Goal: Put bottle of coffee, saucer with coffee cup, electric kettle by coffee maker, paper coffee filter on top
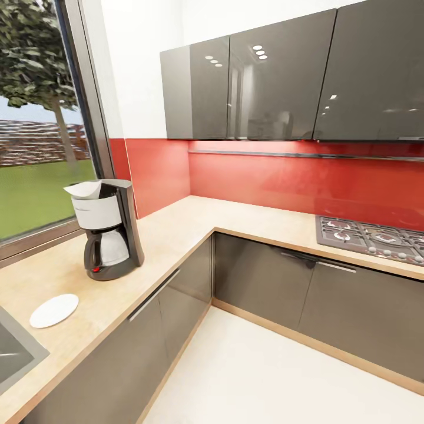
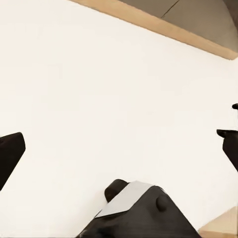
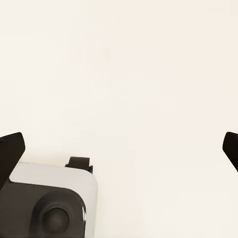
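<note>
The coffee maker (image 1: 106, 229) stands upright on the light-wood tabletop (image 1: 171, 232), near the window (image 1: 41, 118) and close to the inner corner where the two runs of worktop meet. Its white upper panel and its carafe with the black handle face out toward the room, and a small red switch shows low on its front. A white paper filter (image 1: 84, 189) sits on top of the machine, its rim tilted a little. The saucer (image 1: 54, 310) lies flat on the same tabletop, near the coffee maker but apart from it, between the machine and the steel sink (image 1: 15, 353), whose corner shows at the edge of the head view. Nothing rests on the saucer.

Further along the other run of tabletop a gas hob (image 1: 371, 237) is set into the wood. Glossy grey wall cabinets (image 1: 277, 82) hang above a red backsplash (image 1: 282, 179), and grey base cabinets (image 1: 259, 282) run beneath the worktop over a pale floor (image 1: 265, 377).

The left claw (image 2: 121, 148) is spread wide, its two dark fingertips (image 2: 10, 153) at opposite edges of the left wrist view with nothing between them but pale floor; a strip of wood trim and grey cabinet shows beyond. The right claw (image 3: 121, 148) is likewise spread, its fingertips (image 3: 10, 151) far apart and pinching nothing, over the same pale floor
</note>
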### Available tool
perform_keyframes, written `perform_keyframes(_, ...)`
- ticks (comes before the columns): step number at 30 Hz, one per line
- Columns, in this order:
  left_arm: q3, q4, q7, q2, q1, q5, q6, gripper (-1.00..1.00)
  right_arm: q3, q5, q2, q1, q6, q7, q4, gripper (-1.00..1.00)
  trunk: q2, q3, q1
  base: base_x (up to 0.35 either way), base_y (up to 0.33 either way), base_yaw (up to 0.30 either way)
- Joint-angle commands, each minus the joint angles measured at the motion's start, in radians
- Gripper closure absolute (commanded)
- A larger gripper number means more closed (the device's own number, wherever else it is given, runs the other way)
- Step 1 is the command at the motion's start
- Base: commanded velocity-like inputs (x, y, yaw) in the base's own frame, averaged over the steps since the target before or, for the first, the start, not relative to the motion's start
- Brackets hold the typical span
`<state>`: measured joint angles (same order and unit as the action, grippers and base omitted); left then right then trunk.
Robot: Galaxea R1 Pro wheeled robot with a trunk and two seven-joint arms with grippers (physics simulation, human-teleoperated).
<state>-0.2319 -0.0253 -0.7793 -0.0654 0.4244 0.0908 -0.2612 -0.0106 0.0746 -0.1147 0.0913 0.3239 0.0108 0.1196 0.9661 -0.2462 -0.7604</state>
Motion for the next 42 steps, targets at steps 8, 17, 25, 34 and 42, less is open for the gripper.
perform_keyframes(8,-0.006,0.001,-0.004,0.052,-0.112,0.193,-0.007,-1.00,0.000,0.007,-0.001,0.001,0.003,0.000,-0.001,-1.00,0.001,-0.001,0.000,0.000,0.000,0.000)
perform_keyframes(17,-0.006,0.001,0.001,0.063,-0.161,0.220,-0.006,-1.00,0.000,0.007,-0.014,0.001,0.000,-0.001,-0.002,-1.00,0.001,-0.001,0.000,0.000,0.000,0.000)
perform_keyframes(25,-0.006,0.001,0.002,0.062,-0.163,0.222,-0.006,-1.00,0.000,0.006,-0.016,0.001,0.001,0.001,0.000,-1.00,0.001,-0.001,0.000,0.000,0.000,0.000)
perform_keyframes(34,-0.006,0.001,0.002,0.063,-0.164,0.222,-0.005,-1.00,0.000,0.005,-0.014,0.001,0.003,0.000,0.000,-1.00,0.001,-0.001,0.000,0.000,0.000,0.173)
perform_keyframes(42,0.052,0.001,0.009,0.079,-0.166,0.222,-0.004,-1.00,0.001,0.005,-0.014,0.001,0.003,0.000,0.000,-1.00,0.001,-0.001,0.000,0.000,0.000,0.263)
